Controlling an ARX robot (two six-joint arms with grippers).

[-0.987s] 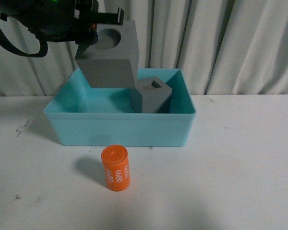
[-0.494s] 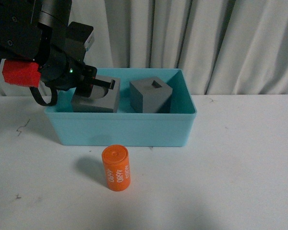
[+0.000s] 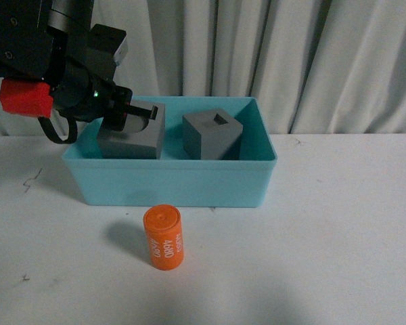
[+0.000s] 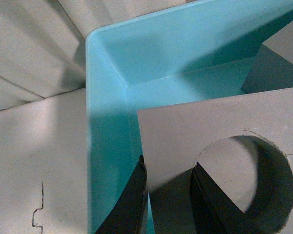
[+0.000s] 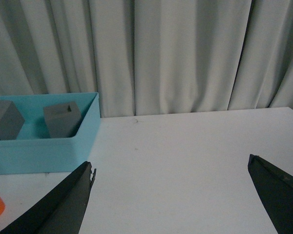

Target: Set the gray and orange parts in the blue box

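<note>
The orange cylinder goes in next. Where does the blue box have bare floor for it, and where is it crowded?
Bare floor shows between the round-recess cube and the box's back wall. Crowded: the gap to the square-recess cube, and the left end, where the left gripper grips. The front view hides the front strip.

The left arm (image 3: 34,40) is a bulky run of matte black housings, rounded and barrel-like, standing above the gray cube (image 3: 132,135). A bright red boxy part (image 3: 26,98) sits on it, out to the side of the gray cube, and a black cable (image 3: 54,132) loops beneath that. 1 tiny green light (image 3: 95,97) glows on the black casing just above the gray cube, and a paler grey plate (image 3: 120,49) caps the housing higher up. The left gripper (image 4: 169,165) has 2 flat black fingers (image 4: 132,202), slim and tapering. Well apart from the gray cube, the right gripper (image 5: 171,163) shows 2 dark wedge-shaped fingers (image 5: 58,207), 1 with a small notch at its tip.
</note>
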